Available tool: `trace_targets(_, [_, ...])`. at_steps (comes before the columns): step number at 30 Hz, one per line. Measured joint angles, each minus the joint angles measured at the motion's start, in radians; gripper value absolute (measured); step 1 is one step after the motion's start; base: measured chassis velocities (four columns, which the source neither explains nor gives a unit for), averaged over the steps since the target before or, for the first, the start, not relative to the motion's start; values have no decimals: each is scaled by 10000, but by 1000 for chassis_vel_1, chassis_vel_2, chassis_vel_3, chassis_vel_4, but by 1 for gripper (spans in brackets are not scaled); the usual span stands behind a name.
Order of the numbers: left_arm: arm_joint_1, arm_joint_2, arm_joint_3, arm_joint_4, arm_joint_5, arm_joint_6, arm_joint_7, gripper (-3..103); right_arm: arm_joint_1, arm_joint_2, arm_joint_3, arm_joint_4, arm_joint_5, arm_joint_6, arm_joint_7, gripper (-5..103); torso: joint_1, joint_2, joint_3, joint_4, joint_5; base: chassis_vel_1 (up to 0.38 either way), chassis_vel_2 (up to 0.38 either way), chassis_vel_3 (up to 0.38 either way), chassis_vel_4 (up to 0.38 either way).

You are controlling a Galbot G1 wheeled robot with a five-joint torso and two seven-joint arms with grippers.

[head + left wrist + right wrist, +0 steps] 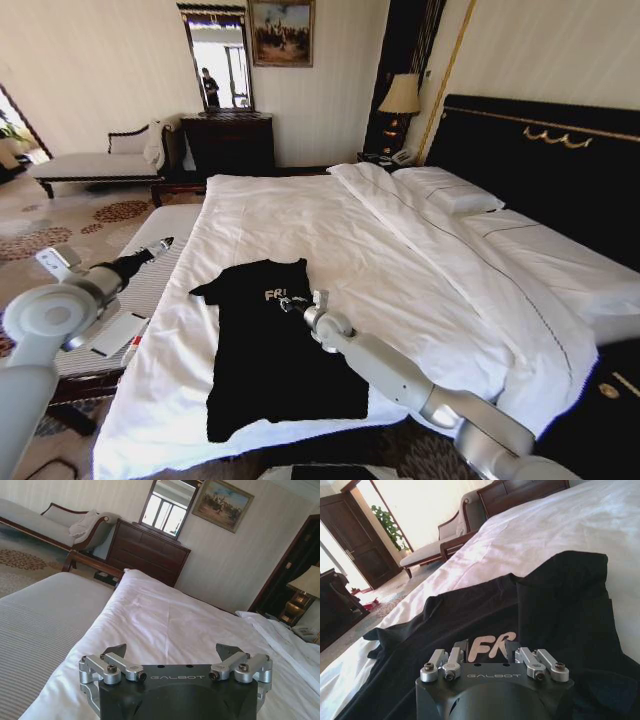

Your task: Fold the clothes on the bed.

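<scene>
**Bedroom surface and shirt position, both arms in view**

We record the bed (420, 250) as a wide white surface: duvet drawn flat with soft creases, pillows (450, 190) stacked against the tall dark headboard (540, 150) that carries a gold ornament. At the foot of the bed, on the robot's left, sits a grey striped bench (150, 275) with a few small flat items on it.

The black T-shirt (270, 350) lies spread on the duvet near the foot edge, collar toward the dresser, one side already turned in over the body. White letters "FR" (490, 647) show on the chest.

The right gripper (291, 304) rests low over the chest lettering. In the right wrist view its fingers (461, 647) stand a moderate gap apart with the letters between them, holding nothing; we cannot tell whether they touch the cloth.

The left gripper (163, 244) hangs off the bed's left edge, above the bench. Its jaws are spread wide and empty in the left wrist view.

Room: dark wooden dresser (228, 143) with a mirror (220, 62) above, a framed painting (282, 32), a pale chaise longue (95, 162), a lit bedside lamp (400, 97), patterned carpet (60, 225).
</scene>
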Motion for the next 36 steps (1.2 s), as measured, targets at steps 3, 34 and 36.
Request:
trace_targets(3, [73, 46, -60, -16, 4, -20, 10, 100, 134, 90, 180, -73, -30, 120, -18, 57, 0, 0, 1, 1, 1, 0, 0, 0, 0])
trace_targets(34, [474, 34, -266, -250, 272, -168, 65, 100, 723, 188, 2223, -1946, 3011, -1495, 217, 100, 1, 0, 1, 3, 1, 0, 0, 0, 0])
trace_targets(36, [466, 19, -254, -228, 287, -173, 75, 100, 723, 208, 2155, -1939, 2993, -1506, 171, 100, 0, 0, 1, 1, 0, 0, 0, 0, 0])
